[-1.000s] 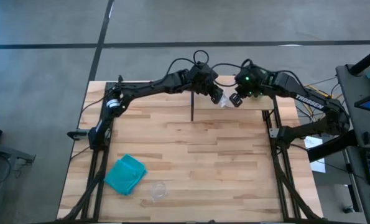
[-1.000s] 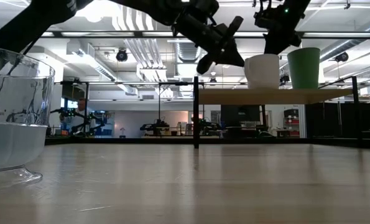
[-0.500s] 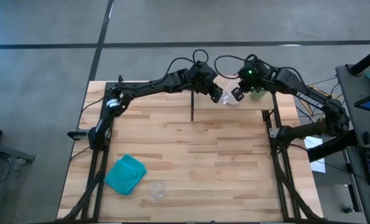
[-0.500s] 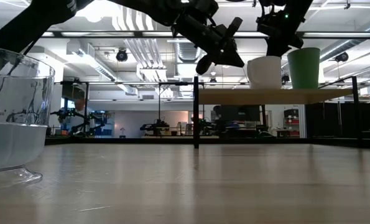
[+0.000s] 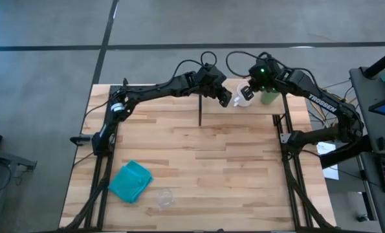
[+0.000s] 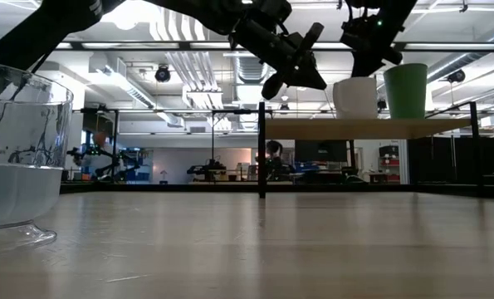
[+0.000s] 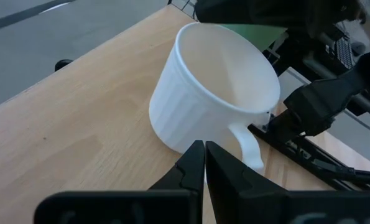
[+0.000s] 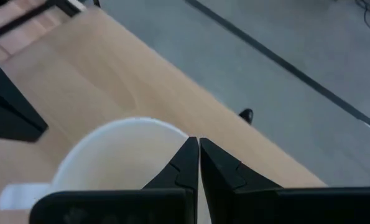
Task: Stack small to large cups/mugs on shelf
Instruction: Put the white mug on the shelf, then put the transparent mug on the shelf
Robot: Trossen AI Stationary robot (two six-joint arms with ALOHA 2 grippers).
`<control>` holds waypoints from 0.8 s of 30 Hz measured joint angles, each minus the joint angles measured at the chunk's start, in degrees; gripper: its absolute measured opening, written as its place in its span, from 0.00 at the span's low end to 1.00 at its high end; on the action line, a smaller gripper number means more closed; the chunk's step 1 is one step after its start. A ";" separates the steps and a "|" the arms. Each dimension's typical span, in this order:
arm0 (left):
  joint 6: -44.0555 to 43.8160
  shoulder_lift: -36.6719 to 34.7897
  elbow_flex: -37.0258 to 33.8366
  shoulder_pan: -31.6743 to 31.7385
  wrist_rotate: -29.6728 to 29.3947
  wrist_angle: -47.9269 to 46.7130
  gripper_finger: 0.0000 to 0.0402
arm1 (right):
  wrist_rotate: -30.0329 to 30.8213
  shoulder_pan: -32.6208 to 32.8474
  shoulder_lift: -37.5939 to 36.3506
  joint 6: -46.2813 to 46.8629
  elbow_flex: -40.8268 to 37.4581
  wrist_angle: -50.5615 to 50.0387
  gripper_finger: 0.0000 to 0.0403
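The right gripper has its jaws pressed together over the rim of the white mug, and the left gripper hangs just beside the mug's handle with jaws closed on nothing. The ribbed mug stands upright on the shelf beside the green cup. The high view shows the clear cup by the teal cloth down on the surface.

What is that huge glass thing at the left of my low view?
Observer: A small clear cup. Seen from above, it stands near the table edge closest to your camera, beside a teal cloth.
Operator: Has the white one a handle?
Observer: Yes, the white mug has one, turned toward the left tool.
Operator: Is that tool holding anything?
Observer: No, its wrist camera shows its fingers shut with nothing between them.
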 joint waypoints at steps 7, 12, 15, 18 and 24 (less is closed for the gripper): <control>0.19 0.00 0.00 0.00 0.47 -0.02 0.00 | -0.02 0.02 0.00 -1.10 0.34 1.15 0.02; 1.60 -0.17 -0.02 0.04 0.66 -0.28 0.00 | -0.39 1.10 -0.98 -1.78 2.62 0.86 0.02; 3.41 -1.34 0.50 0.60 0.68 -2.59 0.00 | -1.29 2.43 -2.42 -1.98 4.87 0.72 0.02; 3.50 -3.58 0.70 1.40 0.69 -5.12 0.00 | -8.70 3.79 -4.29 -1.57 7.34 0.68 0.02; 5.45 -9.41 0.28 1.77 0.68 -12.73 0.00 | -16.39 9.56 -7.86 1.50 9.22 -0.21 0.02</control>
